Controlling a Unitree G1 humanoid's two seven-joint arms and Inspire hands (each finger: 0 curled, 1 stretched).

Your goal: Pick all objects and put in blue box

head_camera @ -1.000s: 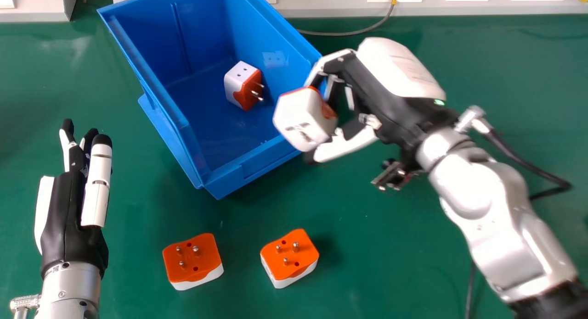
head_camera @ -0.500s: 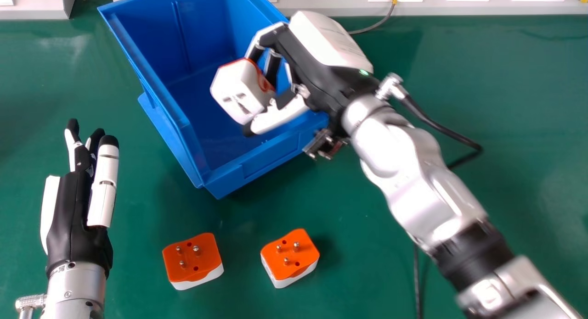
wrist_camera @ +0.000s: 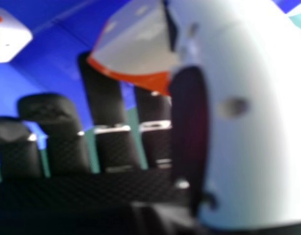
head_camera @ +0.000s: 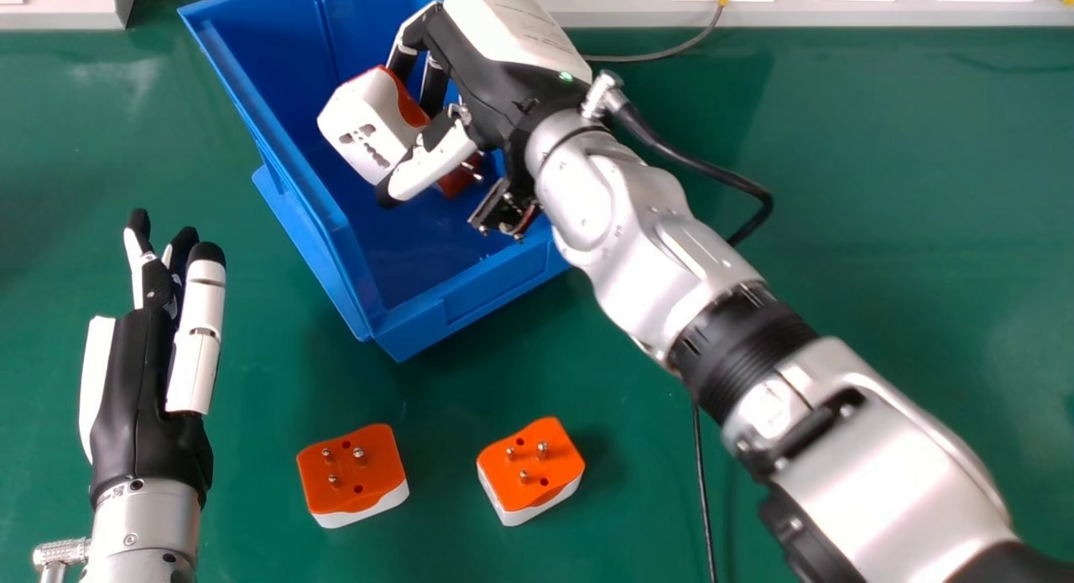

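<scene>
Your right hand [head_camera: 495,84] has its thumb and fingers closed on a held adapter [head_camera: 361,126], a chunky block of smooth white plastic with dark socket slots and orange trim, tilted above the inside of the blue box [head_camera: 453,306]. The box is smooth, straight-walled plastic with a thick rim, set askew by the far edge of the green tabletop [head_camera: 839,231]. Nearer you than the box's near corner, two adapters lie apart on the tabletop, orange faces up with round metal pins: the left adapter [head_camera: 352,474] and the right adapter [head_camera: 531,470], both white underneath. Your left hand [head_camera: 138,398], toward the tabletop's left side, is released, its fingers extended.

In the head view, you can make out an orange face and metal pins of the boxed adapter [head_camera: 453,183], partly behind your right thumb. The right hand view gives you its white casing against blue plastic, plus the crosshatched black fingers [wrist_camera: 104,98] and smooth, rounded white thumb [wrist_camera: 263,132] around the held adapter.
</scene>
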